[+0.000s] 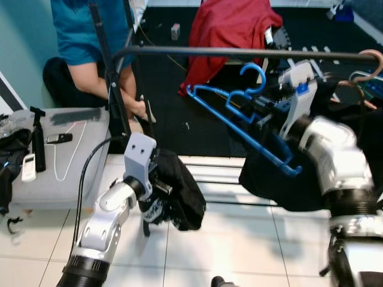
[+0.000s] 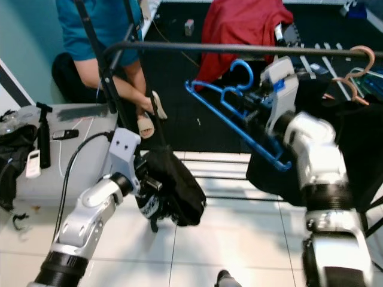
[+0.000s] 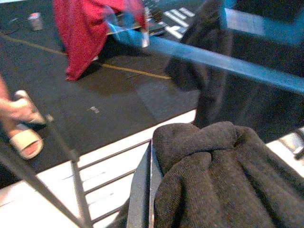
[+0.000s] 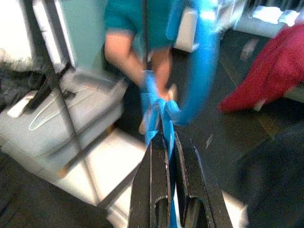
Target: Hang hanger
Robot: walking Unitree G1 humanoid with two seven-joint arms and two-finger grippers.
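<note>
Blue hanger [image 1: 242, 122], pinched in the right hand [image 4: 167, 142], sits just below the black rail [image 1: 239, 53], hook up, apparently near side; left hand [image 3: 151, 190] grips dark cloth [image 1: 176, 191] low.

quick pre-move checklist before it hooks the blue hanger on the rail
1. Grip: right gripper shut on the blue plastic hanger near its neck: ok.
2. Hook position: the hanger's curved hook sits just below the black metal rail, not over it yet: not ok.
3. Landing spot: the rail looks bare above the hook; plastic hangers hang further along: ok.
4. Left gripper holds a black knitted garment low, away from the rail: ok.
5. Seated person in teal shorts behind the rack post, close by: cannot tell if clear of the swing.
</note>
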